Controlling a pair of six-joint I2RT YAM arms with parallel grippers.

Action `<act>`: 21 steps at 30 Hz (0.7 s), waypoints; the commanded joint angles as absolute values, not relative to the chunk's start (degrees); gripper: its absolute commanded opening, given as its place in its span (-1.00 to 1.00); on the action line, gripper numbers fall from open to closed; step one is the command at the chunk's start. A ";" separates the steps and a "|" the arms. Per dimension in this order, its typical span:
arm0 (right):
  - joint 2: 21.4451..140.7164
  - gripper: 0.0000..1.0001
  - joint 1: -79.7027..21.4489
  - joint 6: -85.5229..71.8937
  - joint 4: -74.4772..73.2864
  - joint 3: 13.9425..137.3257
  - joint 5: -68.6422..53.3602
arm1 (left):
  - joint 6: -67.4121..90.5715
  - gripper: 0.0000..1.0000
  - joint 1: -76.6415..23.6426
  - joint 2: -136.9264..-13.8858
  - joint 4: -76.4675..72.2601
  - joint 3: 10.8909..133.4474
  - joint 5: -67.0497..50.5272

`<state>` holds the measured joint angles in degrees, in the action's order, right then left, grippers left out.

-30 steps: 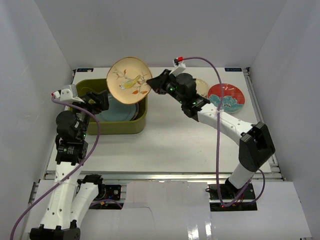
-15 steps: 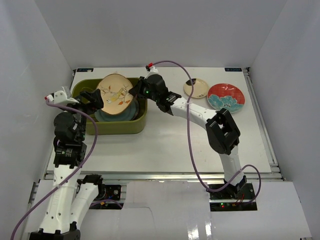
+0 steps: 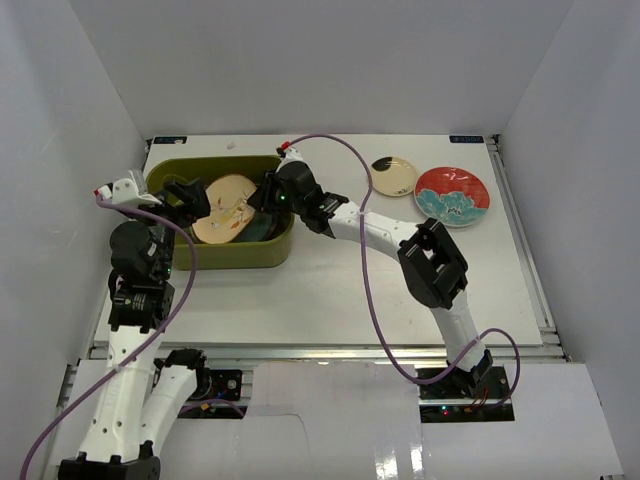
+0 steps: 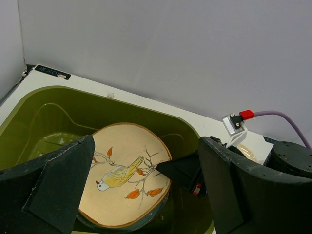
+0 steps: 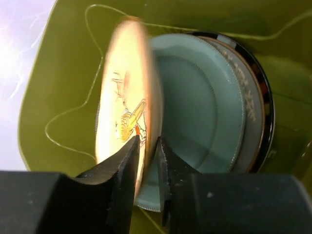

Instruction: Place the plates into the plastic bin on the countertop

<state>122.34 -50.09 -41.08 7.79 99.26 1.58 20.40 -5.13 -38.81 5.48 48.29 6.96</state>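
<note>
The olive-green plastic bin (image 3: 262, 252) stands at the back left of the white countertop (image 3: 340, 280). My right gripper (image 3: 258, 199) is opening at the rim of the cream bird plate (image 3: 224, 209), which is tilted inside the bin over a stack of plates (image 5: 229, 117) topped by the pale blue plate (image 5: 195, 107). The bird plate also shows in the left wrist view (image 4: 124, 175) and the right wrist view (image 5: 124, 102). My left gripper (image 3: 190, 200) is open and empty above the bin's left part. A small cream plate (image 3: 394, 176) and a red-teal plate (image 3: 452, 195) lie at the back right.
White walls enclose the table on three sides. The bin's walls (image 4: 44, 105) surround the stack closely. The right arm (image 3: 400, 235) stretches across the table's middle toward the bin. A purple cable (image 3: 350, 170) arcs above it.
My right gripper has carried the bird plate from above the bin's back right corner down and left into the bin, tipping it flatter over the stack. The left gripper has barely moved.
</note>
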 commanded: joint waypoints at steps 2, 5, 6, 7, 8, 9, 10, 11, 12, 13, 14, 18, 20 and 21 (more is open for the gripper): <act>120.76 -0.21 -50.80 -42.98 13.10 100.20 2.54 | 20.13 0.96 -5.45 -39.02 4.57 49.48 5.19; 120.67 -0.08 -50.89 -42.54 11.52 99.76 3.51 | 20.21 0.96 -5.54 -39.11 4.48 49.40 5.10; 120.67 -0.05 -50.89 -42.37 11.17 99.58 3.60 | 20.21 0.96 -5.54 -39.29 4.48 49.39 5.10; 120.67 -0.02 -50.89 -42.28 10.55 99.58 3.86 | 20.21 0.96 -5.54 -39.20 4.48 49.31 5.10; 120.85 0.07 -50.89 -42.01 9.94 99.93 4.22 | 20.21 0.96 -5.54 -39.20 4.48 49.31 5.10; 121.02 0.12 -50.98 -41.84 8.19 100.28 4.48 | 20.21 0.96 -5.54 -39.20 4.48 49.31 5.01; 121.20 0.30 -50.98 -41.05 7.30 100.54 4.74 | 20.21 0.96 -5.54 -39.20 4.40 49.31 5.01; 121.29 0.38 -51.06 -40.61 6.25 101.24 5.27 | 20.30 0.96 -5.54 -39.20 4.39 49.31 5.01; 121.55 0.46 -51.15 -40.26 3.72 101.95 5.53 | 20.30 0.96 -5.54 -39.11 4.39 49.31 5.01; 121.90 0.52 -51.15 -39.73 2.39 102.65 5.62 | 20.30 0.96 -5.54 -39.11 4.31 49.22 5.01; 122.60 0.58 -51.24 -38.68 1.07 104.22 5.97 | 20.39 0.96 -5.54 -39.02 4.31 49.22 4.92; 124.45 0.78 -51.59 -37.01 -5.87 107.83 6.59 | 20.39 0.96 -5.62 -38.67 3.96 48.96 4.92; 125.85 0.91 -51.94 -36.13 -8.16 109.68 7.72 | 20.30 0.96 -5.80 -38.41 3.87 48.87 5.18; 126.56 0.95 -52.12 -35.08 -9.48 112.30 8.43 | 20.22 0.96 -5.89 -38.23 3.78 48.78 5.45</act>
<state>125.03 -52.51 -38.30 -4.54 106.91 4.82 20.43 -5.39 -39.16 4.82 48.27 5.54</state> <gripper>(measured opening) 0.957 0.979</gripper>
